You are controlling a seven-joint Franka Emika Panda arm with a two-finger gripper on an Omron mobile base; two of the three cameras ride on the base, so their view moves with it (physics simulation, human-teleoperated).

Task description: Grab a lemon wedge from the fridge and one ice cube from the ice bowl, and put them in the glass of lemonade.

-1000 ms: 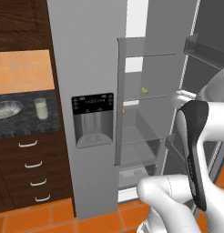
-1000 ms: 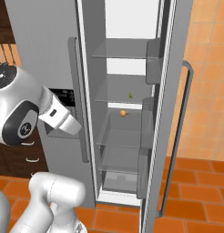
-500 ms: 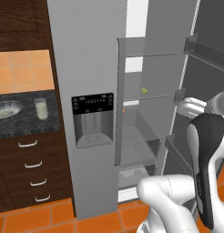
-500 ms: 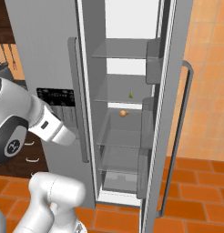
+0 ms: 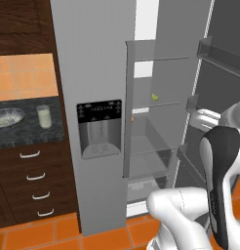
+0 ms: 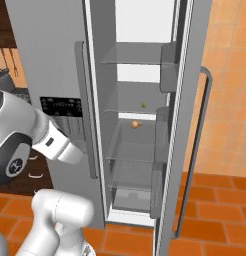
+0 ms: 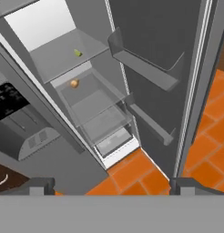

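Step one: fetch tiny yellow-green lemon wedge [image 7: 77, 53] from open grey fridge [image 6: 55, 60]. End effector [image 7: 109, 185] wide open, empty. Next: reach toward 11 o'clock, onto its shelf.

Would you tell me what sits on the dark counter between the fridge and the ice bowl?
In the left base view, the small clear tumbler of creamy-yellow lemonade stands between the shallow speckled ice bowl and the tall grey fridge.

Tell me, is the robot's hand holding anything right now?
No, nothing. The two-finger gripper is open with only air between its tips, and the tiny yellow-green lemon wedge sits on a shelf inside the tall grey fridge.
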